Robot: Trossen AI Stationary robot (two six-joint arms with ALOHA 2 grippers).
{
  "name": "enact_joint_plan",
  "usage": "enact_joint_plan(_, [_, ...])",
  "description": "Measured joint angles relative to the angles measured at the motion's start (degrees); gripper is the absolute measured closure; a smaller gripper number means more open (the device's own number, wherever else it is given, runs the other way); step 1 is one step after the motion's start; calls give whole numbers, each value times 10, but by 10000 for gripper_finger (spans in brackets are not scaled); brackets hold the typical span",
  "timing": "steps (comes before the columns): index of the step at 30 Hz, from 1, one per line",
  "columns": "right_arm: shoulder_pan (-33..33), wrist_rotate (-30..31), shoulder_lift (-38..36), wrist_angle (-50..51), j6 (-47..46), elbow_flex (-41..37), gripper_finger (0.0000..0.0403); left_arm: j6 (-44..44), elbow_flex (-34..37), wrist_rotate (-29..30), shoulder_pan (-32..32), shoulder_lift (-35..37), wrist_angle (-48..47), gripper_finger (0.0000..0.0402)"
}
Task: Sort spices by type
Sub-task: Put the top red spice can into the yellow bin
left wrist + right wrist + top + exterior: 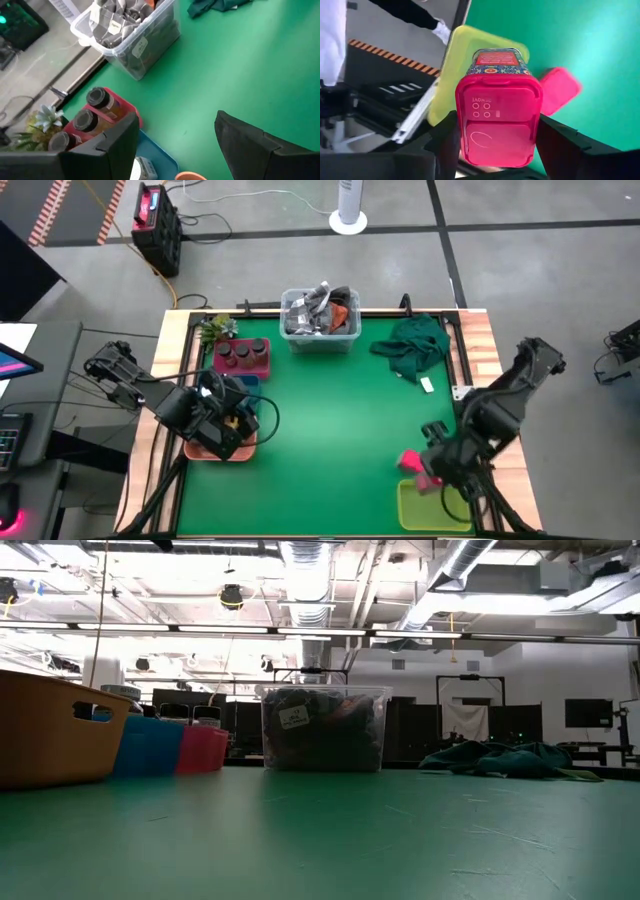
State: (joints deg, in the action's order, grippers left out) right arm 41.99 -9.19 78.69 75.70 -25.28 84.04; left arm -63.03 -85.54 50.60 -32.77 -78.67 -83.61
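Note:
My right gripper (430,473) is at the table's near right, shut on a bright pink block (499,127) above the yellow-green tray (435,508). A second pink block (561,89) lies flat on the green table beside that tray. My left gripper (175,150) hangs open over the blue tray (159,156), where a white-topped jar (143,168) stands. Three dark round jars (85,120) stand in the red tray (240,358) just beyond. The other spices are hidden or out of view. My right gripper pinches the pink block between its two fingers, one finger (445,142) on each long side, near the pink lid end (497,145). The block lies along the fingers, its patterned far end (497,62) pointing out over the yellow-green tray (465,55).
An orange tray (215,450) sits under my left arm at the table's left edge. A clear bin of clutter (320,320) stands at the far edge, with a green cloth (415,345) to its right and a small plant (215,330) to its left. The table's middle is bare green.

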Motion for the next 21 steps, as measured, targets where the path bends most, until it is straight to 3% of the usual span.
enact_joint_plan(15, [115,-35,72,-35,-376,-3,159,116,-1,14,19,5,82,152])
enact_joint_plan(21, [149,-29,72,-62,-564,-29,158,137,-56,19,29,8,88,152])
